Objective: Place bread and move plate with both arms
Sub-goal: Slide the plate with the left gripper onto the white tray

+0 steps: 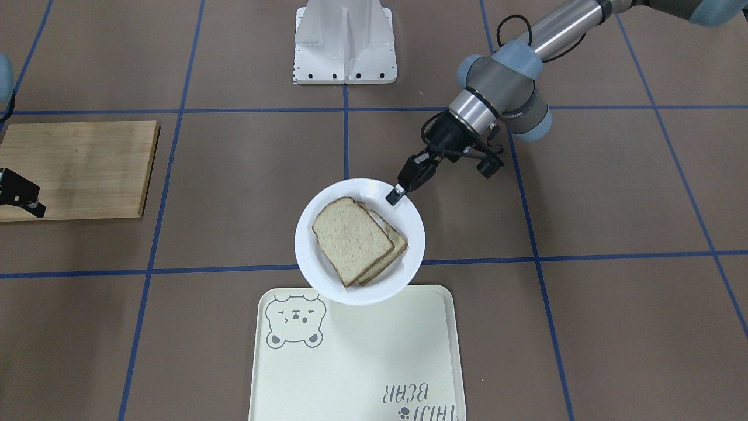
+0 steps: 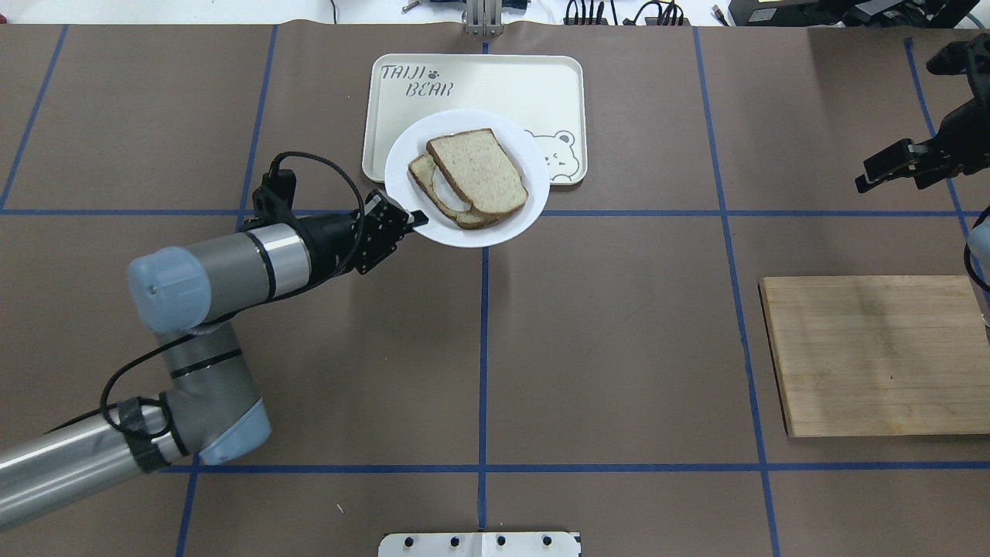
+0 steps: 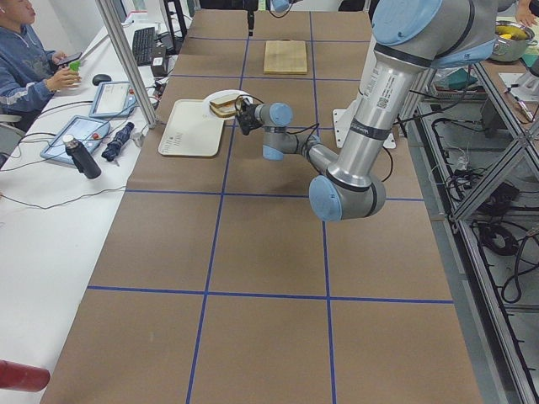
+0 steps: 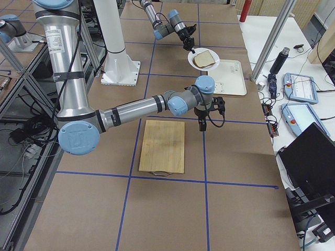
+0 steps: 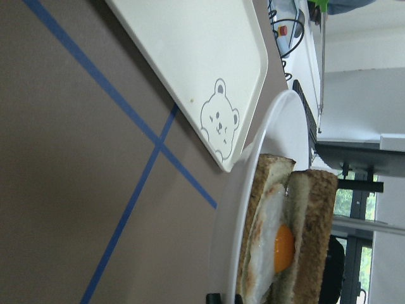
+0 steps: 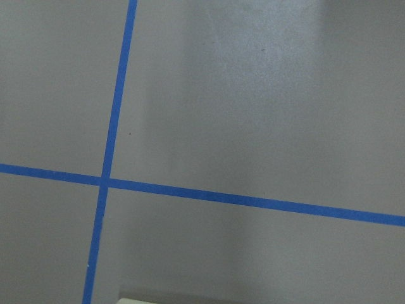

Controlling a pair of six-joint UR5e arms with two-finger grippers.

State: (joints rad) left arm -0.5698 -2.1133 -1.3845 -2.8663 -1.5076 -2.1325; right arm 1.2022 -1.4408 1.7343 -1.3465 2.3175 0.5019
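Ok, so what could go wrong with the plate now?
The left gripper pinches the plate by just one edge, so it might tip or slip. The top bread sits crooked over the egg slice and could slide off. The plate might also bump the tray.

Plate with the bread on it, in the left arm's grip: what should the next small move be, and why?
Probably carry the plate level, a little farther over the tray, before lowering it. The left gripper pinches the rim, and the plate, with the bread on it, seems to overlap only the tray's near edge, not its middle.
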